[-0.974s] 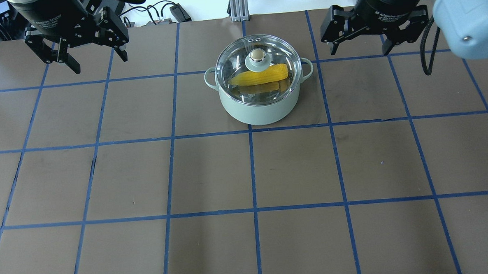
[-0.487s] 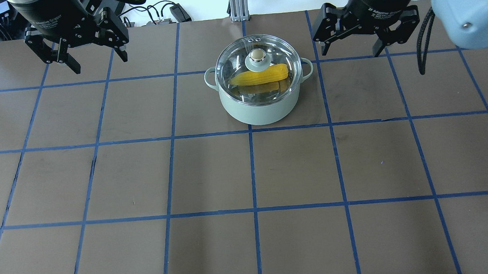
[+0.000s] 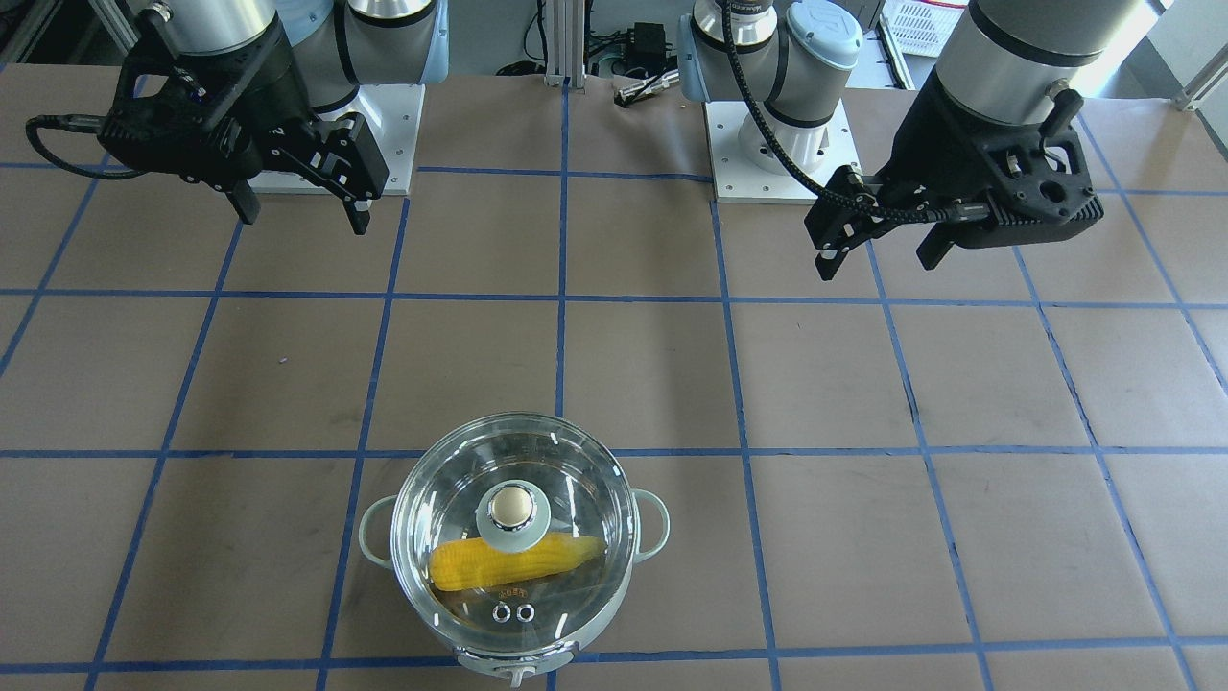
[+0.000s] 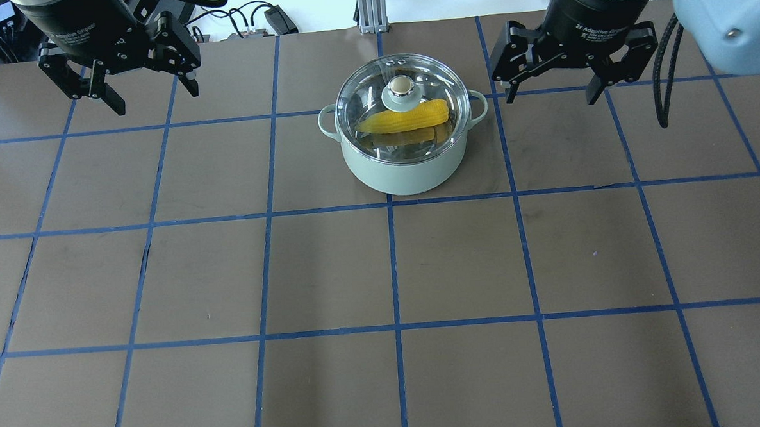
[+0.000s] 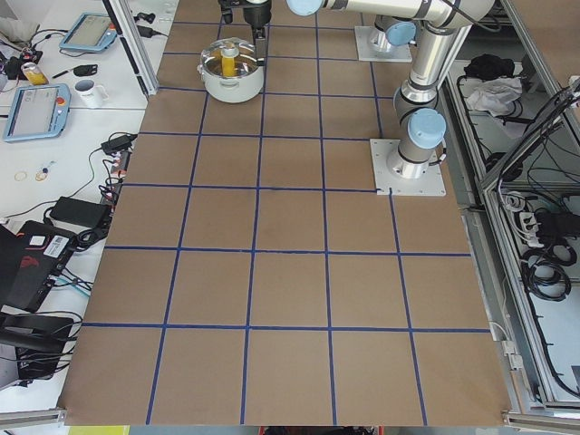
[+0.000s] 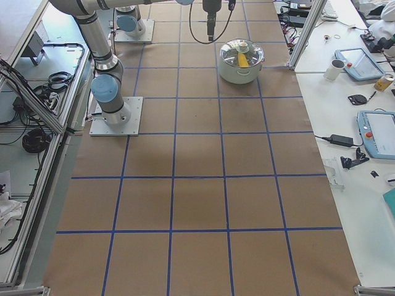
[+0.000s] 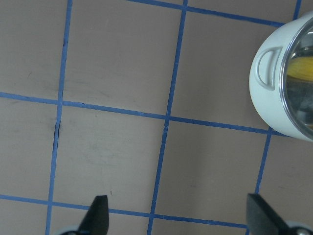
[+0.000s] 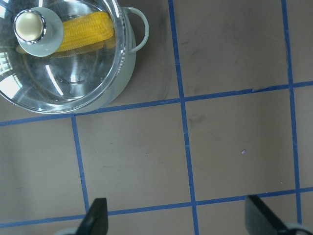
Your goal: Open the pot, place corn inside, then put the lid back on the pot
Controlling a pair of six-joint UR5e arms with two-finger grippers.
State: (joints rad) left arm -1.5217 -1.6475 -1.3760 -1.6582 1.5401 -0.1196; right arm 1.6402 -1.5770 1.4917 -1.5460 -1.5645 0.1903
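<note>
Robotics lab. My bench (image 4: 331, 267) is papered brown and marked with a blue tape grid (image 4: 393, 270). My arms bolt to steel base plates (image 5: 384, 183), with an aluminium extrusion post (image 4: 369, 8) at the far edge. The side desk (image 6: 364, 197) holds teach pendants (image 6: 378, 132), a power brick (image 6: 339, 140) and a mug (image 6: 335, 69). Cable bundles (image 5: 544, 263) hang on the frame beside my base.

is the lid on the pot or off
On. The lid sits level on the rim of the pot, and the corn shows inside through the glass.
</note>
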